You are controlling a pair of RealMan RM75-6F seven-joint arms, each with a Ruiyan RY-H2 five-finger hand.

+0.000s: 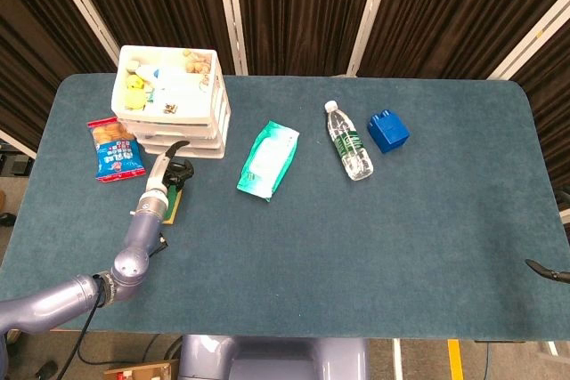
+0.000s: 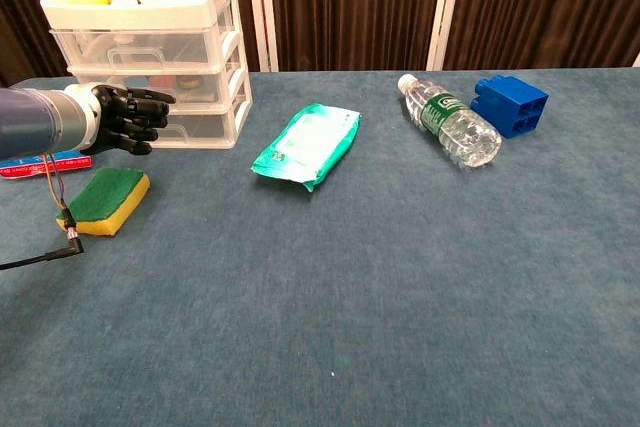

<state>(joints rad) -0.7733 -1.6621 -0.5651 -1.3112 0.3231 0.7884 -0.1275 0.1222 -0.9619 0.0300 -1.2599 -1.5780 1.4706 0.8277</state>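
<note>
My left hand point(image 1: 175, 172) point(image 2: 133, 118) hovers with its dark fingers close together, holding nothing. It points at the front of the middle drawer of a white three-drawer unit point(image 1: 169, 104) point(image 2: 150, 37), close to it; I cannot tell whether it touches. A green and yellow sponge point(image 1: 173, 207) point(image 2: 104, 200) lies on the table just below the hand and wrist. At the right edge of the head view only a slim dark tip point(image 1: 545, 270) shows, perhaps part of my right hand.
A snack bag point(image 1: 116, 150) point(image 2: 40, 162) lies left of the drawer unit. A teal wipes pack point(image 1: 269, 159) point(image 2: 308, 145), a water bottle point(image 1: 350, 141) point(image 2: 450, 122) and a blue block point(image 1: 388, 131) point(image 2: 512, 105) lie across the blue-green table point(image 1: 356, 246). The unit's top tray holds small items.
</note>
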